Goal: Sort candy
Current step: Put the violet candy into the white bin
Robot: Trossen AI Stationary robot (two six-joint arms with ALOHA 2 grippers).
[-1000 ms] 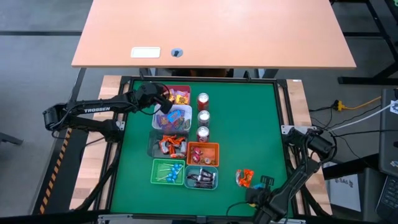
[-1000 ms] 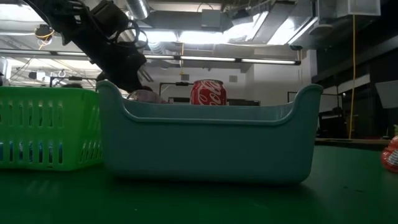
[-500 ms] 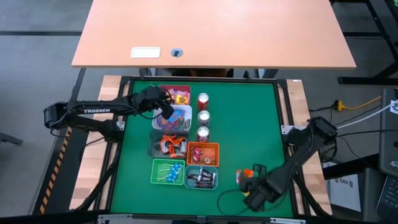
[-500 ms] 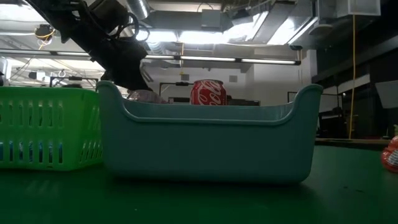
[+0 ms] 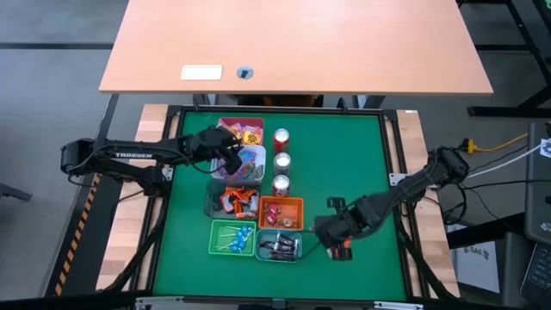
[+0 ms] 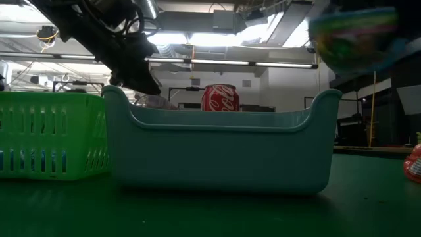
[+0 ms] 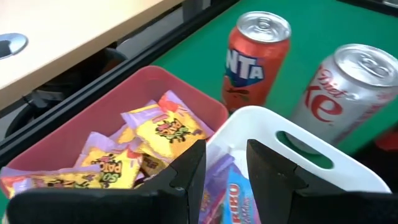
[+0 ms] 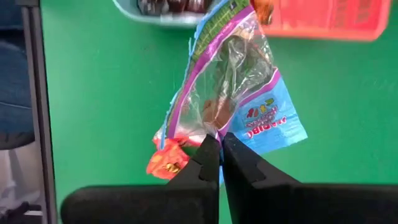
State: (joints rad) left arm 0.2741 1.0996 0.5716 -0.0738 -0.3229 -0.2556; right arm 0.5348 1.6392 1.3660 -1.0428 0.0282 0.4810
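My right gripper [image 5: 320, 229] is shut on a clear, blue and purple candy packet [image 8: 239, 81], above the green mat just right of the teal bin [image 5: 278, 246]. The packet shows blurred, high up, in the low view [image 6: 352, 36]. An orange-wrapped candy [image 5: 343, 251] lies on the mat below it. My left gripper [image 5: 234, 155] hangs open and empty over the edge between the red bin [image 7: 134, 93] of yellow candies and the white bin [image 7: 323, 180]. My right gripper pinches one edge of the packet [image 8: 216, 127] between its two fingertips. The arm reaches in from the table's right. The packet is lifted clear of the mat and stretches out beyond the fingertips, over the orange candy [image 8: 166, 158].
Three cans [image 5: 281, 162] stand in a row right of the bins. A grey bin [image 5: 229, 201] of orange candies, an orange bin [image 5: 281, 213] and a green bin [image 5: 232, 238] with blue lollipops fill the mat's middle. Bare mat lies right of the cans.
My right gripper has gone from the near right corner toward the table's left and far side and up, lifting the packet off the mat; the orange candy has stayed. My left gripper has shifted a little toward the near edge, over the white bin.
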